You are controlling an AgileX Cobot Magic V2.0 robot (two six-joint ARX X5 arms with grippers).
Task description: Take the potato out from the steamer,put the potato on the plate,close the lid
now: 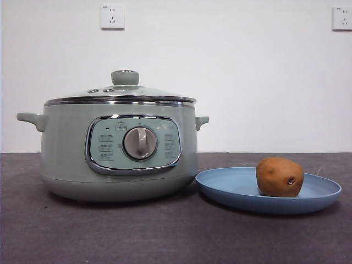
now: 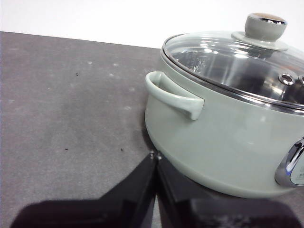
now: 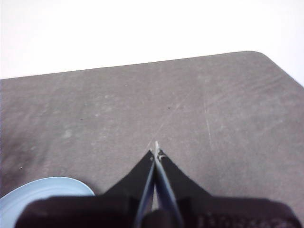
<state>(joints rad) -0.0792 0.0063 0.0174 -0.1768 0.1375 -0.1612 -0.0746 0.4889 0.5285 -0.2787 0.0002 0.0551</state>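
The pale-green steamer (image 1: 118, 148) stands at the left of the table with its glass lid (image 1: 124, 91) sitting closed on the rim. To its right, the brown potato (image 1: 279, 176) rests on the light-blue plate (image 1: 231, 184). My left gripper (image 2: 155, 156) is shut and empty, hovering beside the steamer (image 2: 228, 133) near its side handle (image 2: 173, 95), with the lid (image 2: 237, 61) in sight. Over bare table, my right gripper (image 3: 156, 149) is shut and empty too, and a sliver of the plate (image 3: 42, 190) shows at one side of it. Neither arm shows in the front view.
A dark grey tabletop (image 1: 165, 236) runs under everything, and its rounded far corner (image 3: 259, 54) appears in the right wrist view. A white wall with two sockets (image 1: 112, 17) stands behind.
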